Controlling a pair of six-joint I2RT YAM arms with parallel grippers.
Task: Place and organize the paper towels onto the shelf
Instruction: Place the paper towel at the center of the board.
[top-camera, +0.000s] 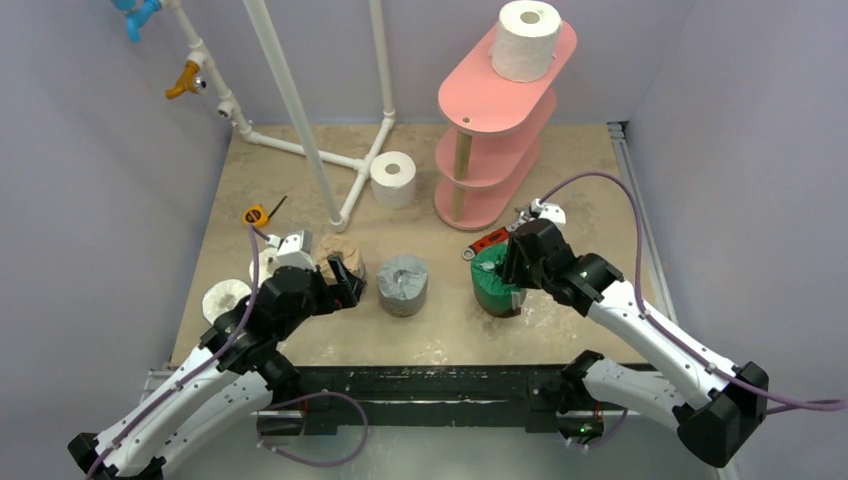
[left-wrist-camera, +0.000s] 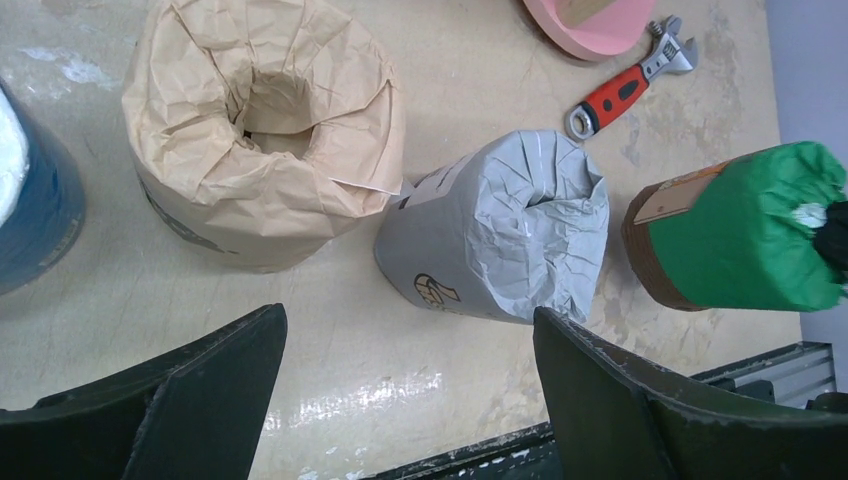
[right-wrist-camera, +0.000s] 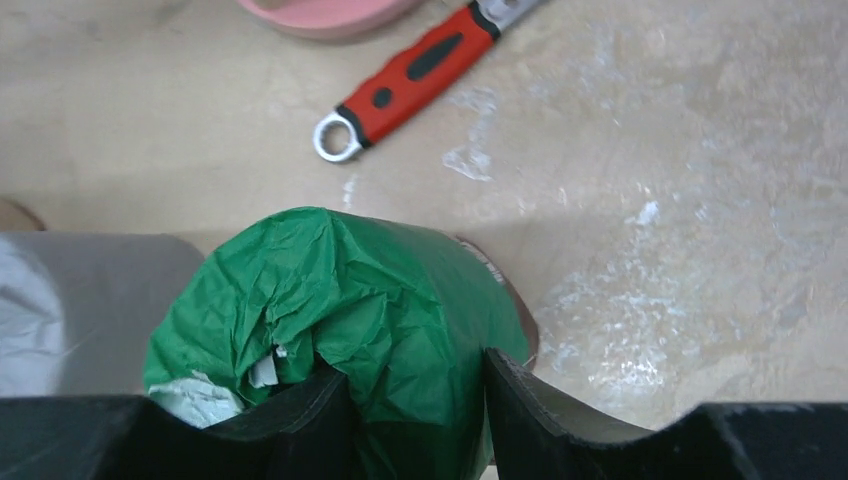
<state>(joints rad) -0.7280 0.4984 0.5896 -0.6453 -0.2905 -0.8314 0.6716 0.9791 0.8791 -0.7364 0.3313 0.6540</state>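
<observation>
Roll (right-wrist-camera: 350, 270) in crinkled green wrap, rim pinched by right claw (right-wrist-camera: 412, 378); left claw (left-wrist-camera: 410, 325) spread.

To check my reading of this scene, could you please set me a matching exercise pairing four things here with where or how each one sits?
Things:
1. green-wrapped roll
2. grey-wrapped roll
3. red-handled wrench
4. pink shelf's top board

States:
A. lies flat by the shelf's foot
B. carries one white roll
C. the right arm's fingers straddle its wall
D. stands free, nothing touching it

Pairs: 1-C, 2-D, 3-A, 4-B
</observation>
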